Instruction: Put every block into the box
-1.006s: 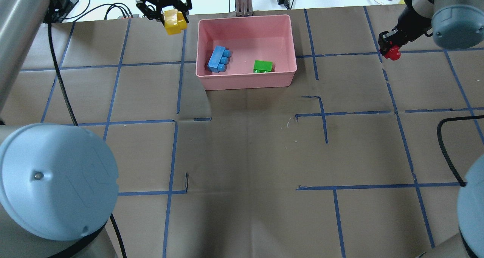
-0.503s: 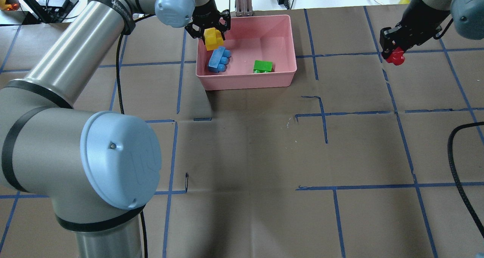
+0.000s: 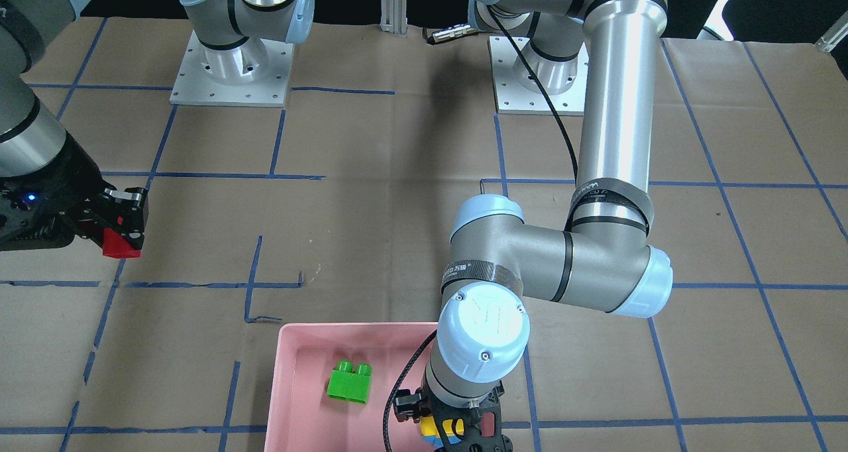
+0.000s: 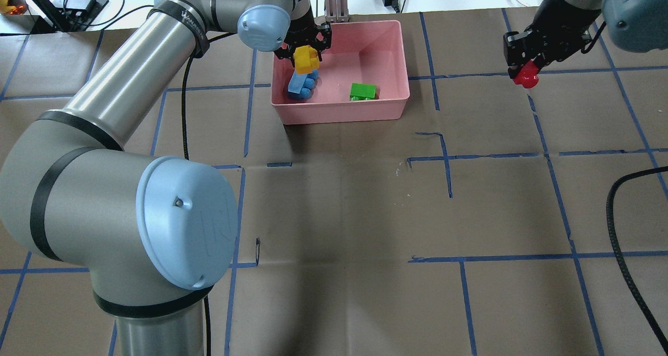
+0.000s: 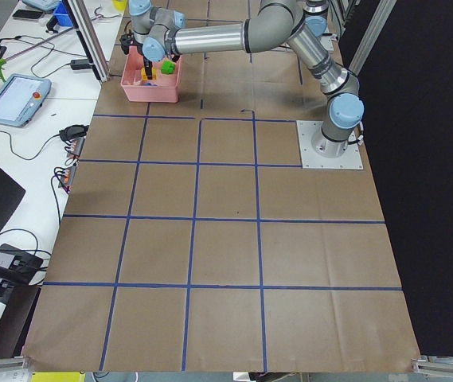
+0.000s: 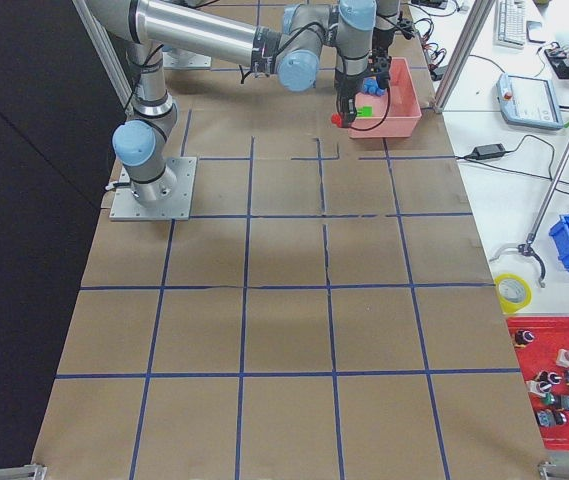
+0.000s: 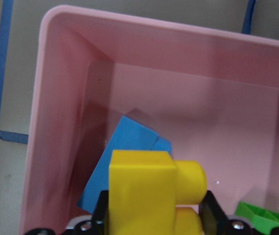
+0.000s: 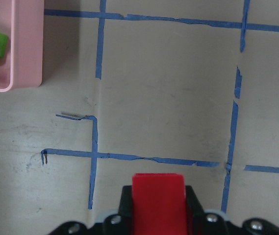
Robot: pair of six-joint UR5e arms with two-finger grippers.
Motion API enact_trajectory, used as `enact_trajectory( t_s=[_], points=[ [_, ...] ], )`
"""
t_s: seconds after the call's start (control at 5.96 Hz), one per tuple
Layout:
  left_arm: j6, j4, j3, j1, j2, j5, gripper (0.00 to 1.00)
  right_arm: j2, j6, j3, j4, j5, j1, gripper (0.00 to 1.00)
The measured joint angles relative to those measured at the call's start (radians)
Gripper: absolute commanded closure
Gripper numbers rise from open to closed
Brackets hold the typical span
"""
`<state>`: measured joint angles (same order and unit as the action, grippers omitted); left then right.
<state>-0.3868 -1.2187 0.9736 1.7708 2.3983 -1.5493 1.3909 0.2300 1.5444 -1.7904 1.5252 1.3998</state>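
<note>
The pink box stands at the table's far middle. In it lie the light blue block at the left and the green block toward the right. My left gripper is shut on the yellow block and holds it over the box's left part, just above the blue block, as the left wrist view shows. My right gripper is shut on the red block above the table, well to the right of the box; it also shows in the right wrist view.
Brown paper with blue tape lines covers the table. An aluminium post stands just behind the box. A black cable hangs at the right. Cables and devices lie beyond the far edge.
My left gripper carried the yellow block rightward from outside the box to over its left part, above the blue block. My right gripper moved left with the red block.
</note>
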Motion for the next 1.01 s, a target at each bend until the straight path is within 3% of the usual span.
enact_trajectory(
  t_s=[0.5,0.67,1.01],
  points=[
    [0.005,-0.045,0.032,-0.014,-0.163,0.000,0.02,0.000,-0.052,-0.004,-0.003,-0.006,0.032,0.98],
    [0.030,-0.103,0.082,-0.040,-0.245,0.000,0.02,0.000,-0.087,-0.005,-0.009,-0.008,0.055,0.98],
    [0.166,-0.165,0.277,-0.095,-0.451,-0.001,0.01,-0.024,-0.178,-0.006,-0.075,-0.027,0.114,0.98]
  ],
)
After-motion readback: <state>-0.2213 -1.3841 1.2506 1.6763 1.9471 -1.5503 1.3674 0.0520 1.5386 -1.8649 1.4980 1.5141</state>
